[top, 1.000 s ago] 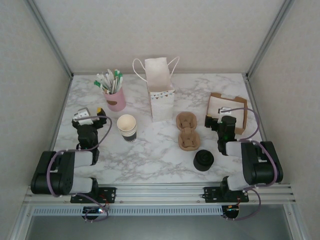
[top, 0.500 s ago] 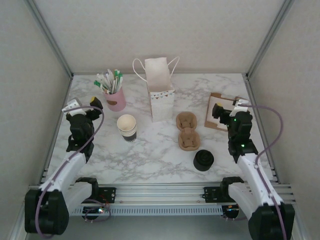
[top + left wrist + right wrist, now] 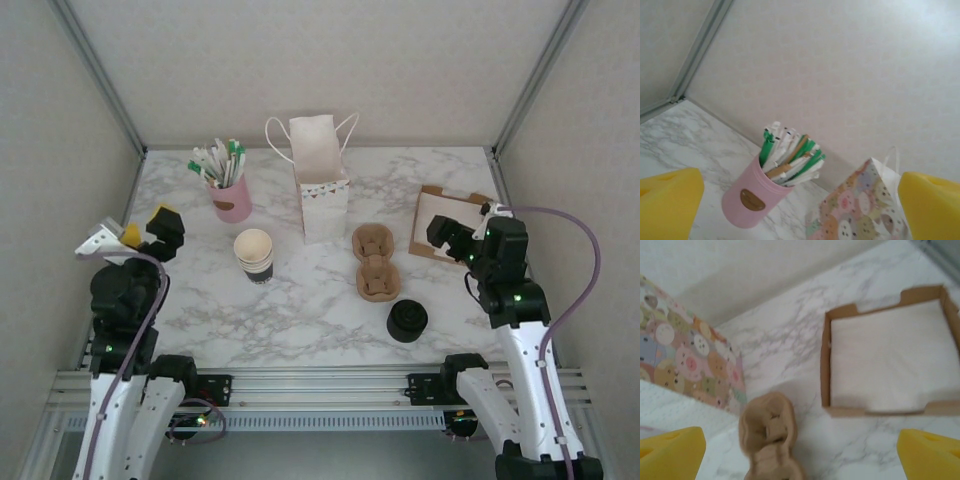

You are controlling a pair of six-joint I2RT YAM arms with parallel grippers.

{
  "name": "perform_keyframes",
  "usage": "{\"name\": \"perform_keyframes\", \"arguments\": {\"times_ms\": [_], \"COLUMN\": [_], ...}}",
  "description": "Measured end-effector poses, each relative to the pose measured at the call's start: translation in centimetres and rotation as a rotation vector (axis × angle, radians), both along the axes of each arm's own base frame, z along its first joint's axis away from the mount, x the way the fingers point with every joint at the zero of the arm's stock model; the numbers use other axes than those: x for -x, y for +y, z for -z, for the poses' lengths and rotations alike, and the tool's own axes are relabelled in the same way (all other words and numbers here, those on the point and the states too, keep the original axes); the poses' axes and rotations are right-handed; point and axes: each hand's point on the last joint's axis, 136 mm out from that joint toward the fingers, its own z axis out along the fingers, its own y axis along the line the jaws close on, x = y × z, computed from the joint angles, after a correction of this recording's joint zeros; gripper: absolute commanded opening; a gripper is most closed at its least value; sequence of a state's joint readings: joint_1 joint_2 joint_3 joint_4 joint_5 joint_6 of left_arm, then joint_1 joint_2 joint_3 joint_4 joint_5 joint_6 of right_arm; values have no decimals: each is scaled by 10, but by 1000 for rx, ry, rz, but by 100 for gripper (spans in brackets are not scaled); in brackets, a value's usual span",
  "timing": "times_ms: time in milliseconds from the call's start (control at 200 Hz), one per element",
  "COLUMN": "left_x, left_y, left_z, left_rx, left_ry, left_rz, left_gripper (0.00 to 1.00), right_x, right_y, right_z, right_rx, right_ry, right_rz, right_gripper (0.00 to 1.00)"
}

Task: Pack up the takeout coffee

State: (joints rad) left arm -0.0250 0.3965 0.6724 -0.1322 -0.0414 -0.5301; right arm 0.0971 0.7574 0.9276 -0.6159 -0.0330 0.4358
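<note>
Tabletop of white marble pattern carries everything, and the stack of paper cups, cream above and dark below, stands upright left of centre with its top open, showing its cream inside. It is well apart from both arms. A white paper bag with handles stands upright behind it and to the right, mouth open. A pink holder full of green and white sachets sits left of the bag. A brown pulp cup carrier lies right of centre, and a stack of black lids rests just in front of it. A cardboard tray of white napkins lies near the right edge. The left gripper hangs raised over the left edge with its jaws spread wide, holding nothing; its yellow pads frame the holder and the bag's patterned side in the left wrist view. The right gripper hovers at the tray's near side, also wide open and empty, looking down on napkins, carrier and bag.
</note>
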Motion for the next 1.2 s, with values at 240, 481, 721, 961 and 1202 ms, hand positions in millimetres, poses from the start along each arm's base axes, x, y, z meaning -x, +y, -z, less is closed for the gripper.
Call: {"name": "perform_keyframes", "arguments": {"times_ms": [240,481,721,961,1202], "left_x": [7,-4,-34,-48,-49], "left_y": [2,-5,-35,-55,-57], "left_z": [38,88,141,159,140], "left_rx": [73,232,295,278,216], "left_ry": [145,254,488,638,630], "left_rz": [-11,11,144,252,283], "left_gripper": [100,100,100,99,73], "right_x": [-5,-7,-9,-10,-7], "right_y": [17,40,63,94,127], "right_z": [11,20,30,46,46], "right_rx": [-101,-199,-263,-268,-179], "right_ry": [123,171,205,278,307], "right_rz": [-41,-134,-240,-353,-462], "right_gripper": [99,98,91,82,78]}}
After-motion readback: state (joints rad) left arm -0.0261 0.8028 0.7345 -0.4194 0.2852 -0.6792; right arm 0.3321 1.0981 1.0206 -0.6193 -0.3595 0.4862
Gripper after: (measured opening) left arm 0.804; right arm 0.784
